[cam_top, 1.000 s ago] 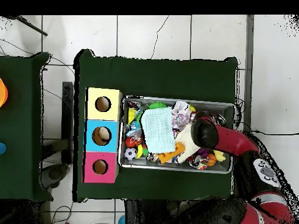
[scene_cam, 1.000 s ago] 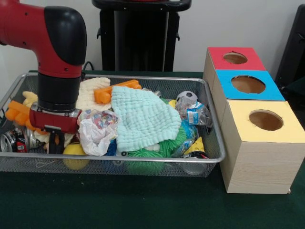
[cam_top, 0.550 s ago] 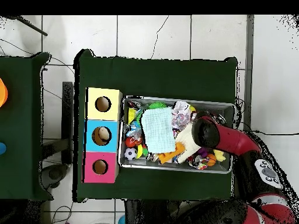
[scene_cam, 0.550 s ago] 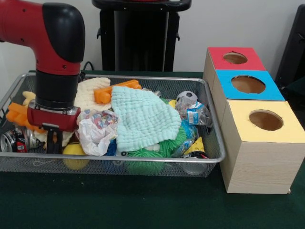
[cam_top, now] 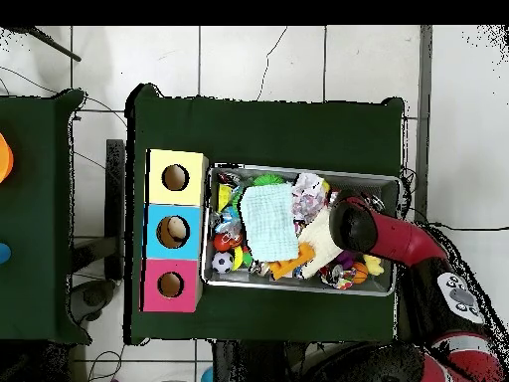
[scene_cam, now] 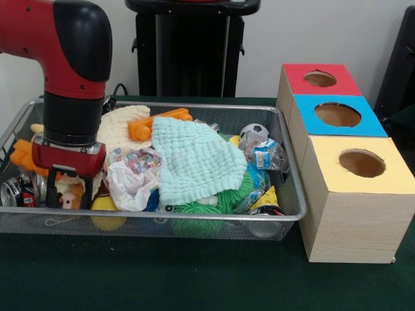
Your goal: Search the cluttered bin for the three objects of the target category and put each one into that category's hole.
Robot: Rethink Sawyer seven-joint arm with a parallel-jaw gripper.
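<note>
Toy (scene_cam: 70, 192), small, tan and cream, sits between the open fingers of the gripper (scene_cam: 67, 194) at the bin's (scene_cam: 285, 172) left end, probably to be grasped for carrying to 1 of the 3 holes.

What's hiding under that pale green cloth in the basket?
Spiky green balls poke out below the pale green cloth, and a cream cloth and orange toy show behind it. Whatever lies beneath its middle is covered.
</note>
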